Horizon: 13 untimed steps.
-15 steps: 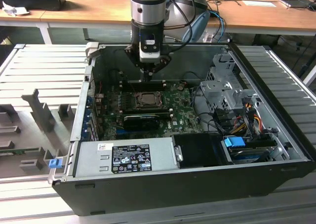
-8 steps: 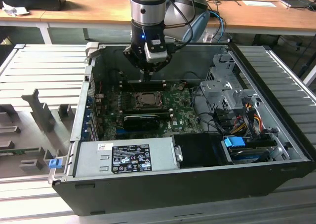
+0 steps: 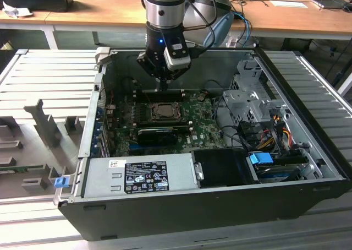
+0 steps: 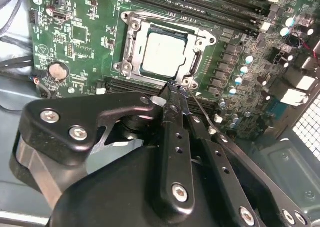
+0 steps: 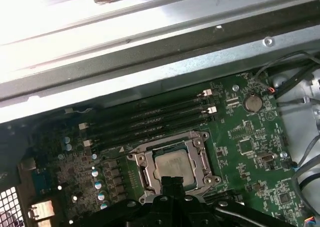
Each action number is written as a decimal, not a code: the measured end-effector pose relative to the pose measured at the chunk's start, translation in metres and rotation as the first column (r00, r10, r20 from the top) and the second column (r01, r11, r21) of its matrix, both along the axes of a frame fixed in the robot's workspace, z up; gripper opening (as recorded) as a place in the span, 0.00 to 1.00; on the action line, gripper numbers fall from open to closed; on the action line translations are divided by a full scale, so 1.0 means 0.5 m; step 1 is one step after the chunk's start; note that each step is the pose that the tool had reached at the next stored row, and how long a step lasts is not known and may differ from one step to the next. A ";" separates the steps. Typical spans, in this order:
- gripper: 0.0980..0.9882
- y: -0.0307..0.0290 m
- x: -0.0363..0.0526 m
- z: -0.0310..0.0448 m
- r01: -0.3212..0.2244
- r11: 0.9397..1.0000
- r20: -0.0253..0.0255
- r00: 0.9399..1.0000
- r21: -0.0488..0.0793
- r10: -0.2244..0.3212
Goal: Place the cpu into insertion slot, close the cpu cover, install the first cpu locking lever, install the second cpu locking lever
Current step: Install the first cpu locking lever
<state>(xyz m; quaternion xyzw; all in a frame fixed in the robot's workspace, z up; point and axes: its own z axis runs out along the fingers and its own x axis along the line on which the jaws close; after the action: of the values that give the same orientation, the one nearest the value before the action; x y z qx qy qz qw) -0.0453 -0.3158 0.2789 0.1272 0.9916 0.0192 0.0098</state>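
**Gripper closed at the socket, chip seated under its cover**

In the exterior view, the grey power supply (image 3: pixel 137 175) lies nearest, across the front of the open case. Behind it, a long black card (image 3: pixel 157 134) with a ribbed top lies on the green motherboard (image 3: pixel 203 129). Just beyond the card, the cpu (image 3: pixel 163 111) sits flat in the insertion slot (image 4: pixel 169 32). The cpu cover (image 4: pixel 131 47) is folded down around it, so the chip's pale face shows through the window. The gripper (image 4: pixel 176 89) hangs just above the socket. In the second wrist view its fingers (image 4: pixel 172 137) are drawn together at the tips, close by a corner of the cover. A thin wire locking lever (image 4: pixel 202 107) runs off beside them, and they do not pinch it. Farther back lie the memory slots (image 5: pixel 160 119), then a wooden desk (image 3: pixel 99 7).
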 end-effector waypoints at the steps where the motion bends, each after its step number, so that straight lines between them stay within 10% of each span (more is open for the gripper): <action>1: 0.01 0.000 0.000 0.000 -0.018 1.000 0.000 1.000 0.000 0.018; 5: 0.01 0.000 0.000 0.000 -0.118 0.993 0.000 0.993 0.000 0.118; 13: 0.01 0.000 0.000 -0.002 -0.304 0.953 0.000 0.953 0.000 0.304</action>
<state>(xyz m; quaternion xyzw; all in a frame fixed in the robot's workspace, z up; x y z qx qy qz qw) -0.0453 -0.3158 0.2780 -0.0269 0.9994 0.0205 0.0068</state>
